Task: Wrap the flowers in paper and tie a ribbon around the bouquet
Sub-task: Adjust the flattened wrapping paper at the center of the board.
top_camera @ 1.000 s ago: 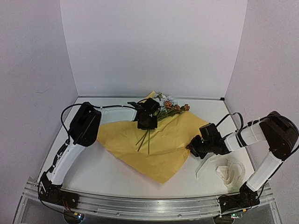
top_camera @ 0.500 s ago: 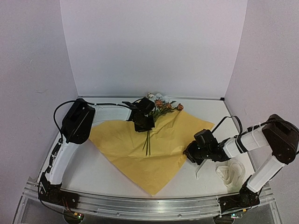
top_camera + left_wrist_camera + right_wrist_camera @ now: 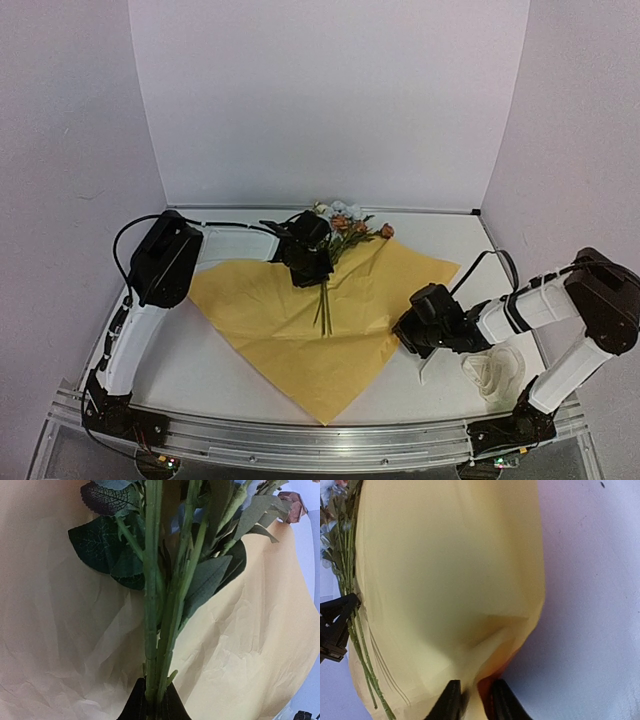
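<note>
Paper (image 3: pixel 270 320) lies spread across the bench (image 3: pixel 200 375) with its paler yellow side up. One corner points at the near edge and another reaches toward the right wall. Compared with a second ago the whole sheet has slid left and toward me: its left corner now sits close beside my left arm, and the near corner lies further down the bench.

Flowers (image 3: pixel 350 225) lie on the far part of the sheet, blooms at the back just past the paper's edge, and thin green stems trailing toward the middle. The bunch has swung since then, so the stems run straighter down the sheet than before.

Ribbon (image 3: pixel 492 372) sits in a loose cream heap on the bench at the right, off the paper, with one strand running toward the sheet's right edge.

My left claw (image 3: pixel 154 707) is closed on the flower stems, pinching them between its tips. My right claw (image 3: pixel 472 702) has come lower and leftward and is clamped on the paper's right edge, the orange face showing at the pinch.
</note>
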Controlling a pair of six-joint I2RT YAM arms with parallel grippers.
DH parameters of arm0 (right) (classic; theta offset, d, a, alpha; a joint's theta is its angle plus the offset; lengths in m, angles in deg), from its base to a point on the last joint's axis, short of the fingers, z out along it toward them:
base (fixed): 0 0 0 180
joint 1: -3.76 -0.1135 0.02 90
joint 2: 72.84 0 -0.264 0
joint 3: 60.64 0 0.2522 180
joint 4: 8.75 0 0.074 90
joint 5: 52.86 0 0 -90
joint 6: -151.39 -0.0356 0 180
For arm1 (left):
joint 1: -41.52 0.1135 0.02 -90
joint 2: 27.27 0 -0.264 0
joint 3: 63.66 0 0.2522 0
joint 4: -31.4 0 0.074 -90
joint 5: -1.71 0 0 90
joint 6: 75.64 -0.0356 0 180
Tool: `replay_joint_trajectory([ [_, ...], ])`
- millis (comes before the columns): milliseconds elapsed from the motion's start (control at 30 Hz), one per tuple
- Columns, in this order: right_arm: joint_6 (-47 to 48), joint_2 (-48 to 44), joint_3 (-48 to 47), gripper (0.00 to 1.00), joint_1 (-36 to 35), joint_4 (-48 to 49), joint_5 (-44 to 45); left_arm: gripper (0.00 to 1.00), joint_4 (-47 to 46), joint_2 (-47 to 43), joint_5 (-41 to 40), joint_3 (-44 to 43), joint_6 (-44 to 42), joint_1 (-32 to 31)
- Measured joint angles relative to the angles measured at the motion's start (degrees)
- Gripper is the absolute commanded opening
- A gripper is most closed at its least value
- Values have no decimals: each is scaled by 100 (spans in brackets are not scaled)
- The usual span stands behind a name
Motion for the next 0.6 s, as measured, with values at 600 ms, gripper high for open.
replay_joint_trajectory([
  [600,59,-1238,256,59,-580,-1896,503,17,-674,-186,366,639,-109,80],
])
